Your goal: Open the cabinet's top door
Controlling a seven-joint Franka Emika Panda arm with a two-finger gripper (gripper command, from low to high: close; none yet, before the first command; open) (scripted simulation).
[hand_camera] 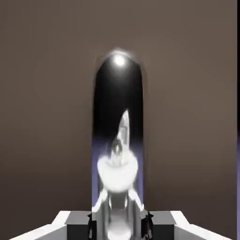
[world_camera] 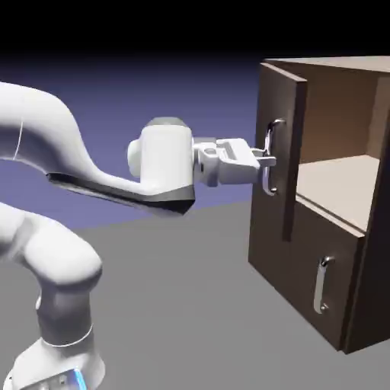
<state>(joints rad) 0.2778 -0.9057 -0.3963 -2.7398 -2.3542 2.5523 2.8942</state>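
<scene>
The cabinet [world_camera: 358,251] is a dark brown wood-grain box at the exterior view's right. Its top door [world_camera: 276,107] stands swung out toward the arm, and the pale shelf inside shows behind it. My gripper [world_camera: 266,161] is shut on the top door's curved silver handle [world_camera: 271,137], gripping it near the middle. In the hand view the shiny handle [hand_camera: 118,117] rises large between my fingertips [hand_camera: 93,220], with the door's brown wood [hand_camera: 47,117] filling the picture behind it. The lower door [world_camera: 305,274] is closed, its short silver handle [world_camera: 322,286] untouched.
The grey table [world_camera: 190,305] spreads in front of the cabinet. My white arm [world_camera: 53,251] rises from the lower left and reaches across to the door.
</scene>
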